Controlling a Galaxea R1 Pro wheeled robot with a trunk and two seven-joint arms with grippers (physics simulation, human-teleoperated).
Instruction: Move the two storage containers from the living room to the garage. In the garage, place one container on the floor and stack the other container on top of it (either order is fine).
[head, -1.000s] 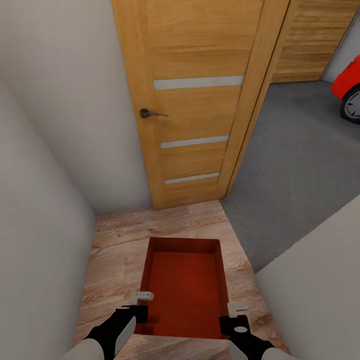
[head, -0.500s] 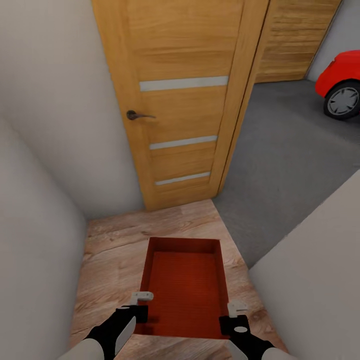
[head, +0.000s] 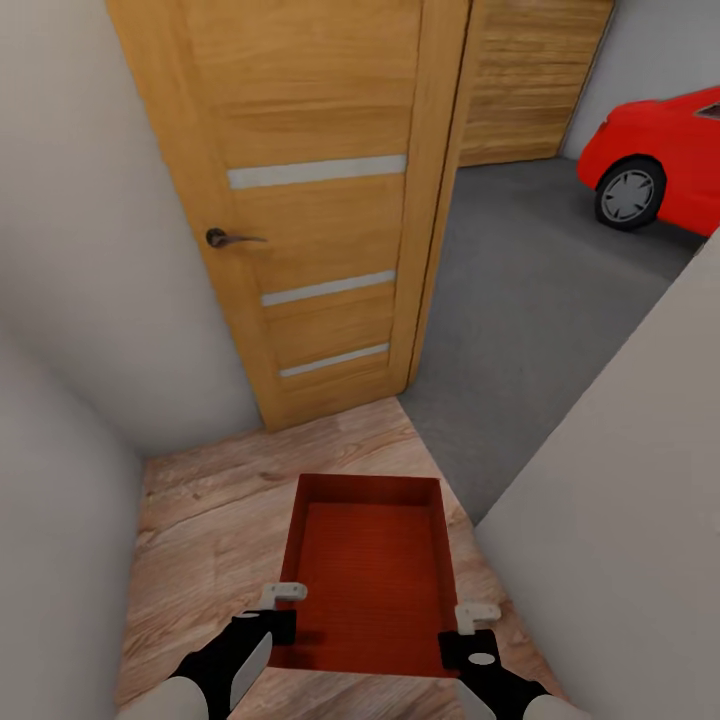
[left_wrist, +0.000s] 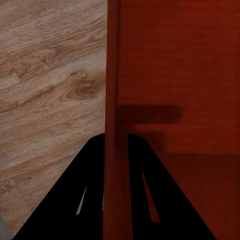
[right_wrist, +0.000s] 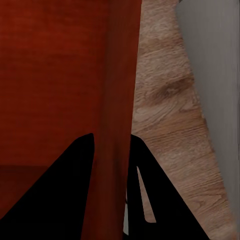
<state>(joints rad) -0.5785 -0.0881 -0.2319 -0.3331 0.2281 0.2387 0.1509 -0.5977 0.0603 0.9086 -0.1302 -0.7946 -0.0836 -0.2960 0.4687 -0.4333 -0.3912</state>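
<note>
Our left claw (head: 283, 610) is clamped on the left wall of the orange-red, thin-walled, finely ribbed open-top storage container (head: 368, 575), and our right claw (head: 470, 630) pinches the opposite wall; in each wrist view a wall runs straight down between the two dark fingers (left_wrist: 80, 200), so both claws grip the bin itself. We judge that we hold it by both long sides, near the end closest to us, so that it stays level and cannot swing while the base rolls. It hangs in front of our trunk above the light wood plank floor (head: 210, 520), mouth up and with nothing in it. Just ahead, the honey-coloured wooden door with three pale glass strips (head: 300, 200) stands open against the white wall, freeing the doorway beside it. Beyond the threshold lies the dark grey concrete floor (head: 530, 300) of the garage, with a wide wooden panel door (head: 530, 80) and a red car (head: 660, 150) well beyond.
</note>
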